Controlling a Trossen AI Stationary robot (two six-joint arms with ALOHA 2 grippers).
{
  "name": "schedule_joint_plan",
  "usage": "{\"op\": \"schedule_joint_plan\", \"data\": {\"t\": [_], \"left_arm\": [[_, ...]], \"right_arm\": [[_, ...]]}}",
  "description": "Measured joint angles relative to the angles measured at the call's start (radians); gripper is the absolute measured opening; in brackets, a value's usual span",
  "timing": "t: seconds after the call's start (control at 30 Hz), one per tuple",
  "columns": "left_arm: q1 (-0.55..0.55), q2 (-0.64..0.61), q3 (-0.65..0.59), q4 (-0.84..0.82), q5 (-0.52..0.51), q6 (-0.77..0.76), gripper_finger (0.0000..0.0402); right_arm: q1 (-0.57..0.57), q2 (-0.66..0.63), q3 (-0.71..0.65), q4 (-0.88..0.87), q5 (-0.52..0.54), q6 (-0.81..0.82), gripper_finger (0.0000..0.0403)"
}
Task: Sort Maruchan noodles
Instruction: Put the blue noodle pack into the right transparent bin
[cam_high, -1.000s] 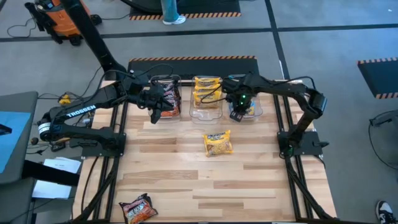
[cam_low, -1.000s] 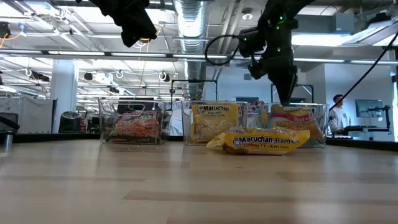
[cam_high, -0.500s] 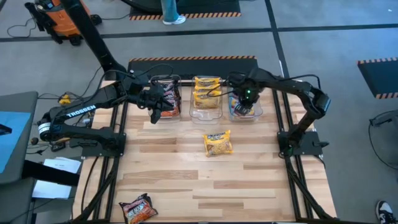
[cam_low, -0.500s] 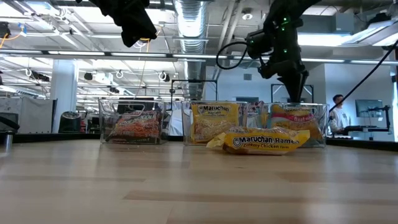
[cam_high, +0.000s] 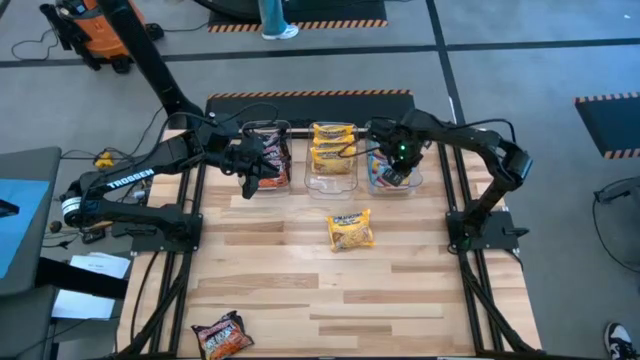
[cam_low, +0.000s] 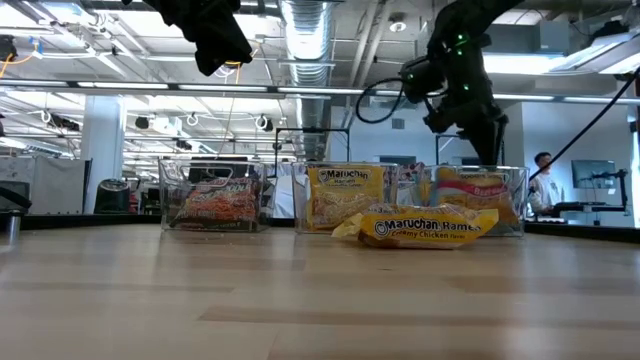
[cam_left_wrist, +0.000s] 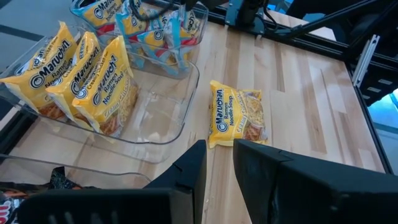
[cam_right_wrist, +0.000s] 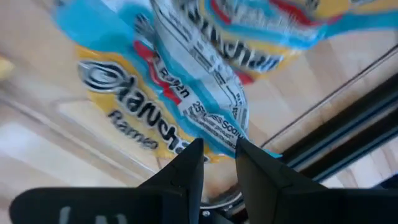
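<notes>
Three clear tubs stand in a row at the table's far side. The left tub (cam_high: 270, 185) holds dark packets (cam_high: 268, 150), the middle tub (cam_high: 332, 188) yellow ones (cam_high: 332, 145), and the right tub (cam_high: 412, 185) blue ones (cam_right_wrist: 186, 93). A yellow packet (cam_high: 350, 230) lies flat at mid-table. A dark packet (cam_high: 222, 336) lies by the near-left edge. My left gripper (cam_left_wrist: 219, 155) hangs open and empty, high over the left tub. My right gripper (cam_right_wrist: 219, 149) points down over the right tub, open, its tips at the blue packets. My right gripper comes from above, pointing down, and its fingertips (cam_right_wrist: 193, 155) stand at the upper edge of a blue packet (cam_right_wrist: 214, 124) in the right tub. Whether they touch it I cannot tell. My left gripper touches nothing.
Bare wooden table (cam_high: 330, 290) stretches from the tubs toward the near edge, between the two loose packets. Black frame rails (cam_high: 470, 280) run along both sides. A person (cam_low: 543, 180) stands far back in the room.
My right gripper has moved toward the table's right edge over the right tub, rising a little, and has tipped to point more steeply down. Its finger gap is unchanged.
</notes>
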Motion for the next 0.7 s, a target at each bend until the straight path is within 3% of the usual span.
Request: {"op": "schedule_joint_plan", "data": {"t": [0.37, 0.7], "left_arm": [[0.000, 0.000, 0.000, 0.002, -0.001, 0.001, 0.0066], [0.000, 0.000, 0.000, 0.002, -0.001, -0.001, 0.0066]], "right_arm": [[0.000, 0.000, -0.095, -0.023, 0.106, 0.058, 0.0103], [0.024, -0.028, -0.094, -0.044, 0.107, 0.060, 0.0092]]}}
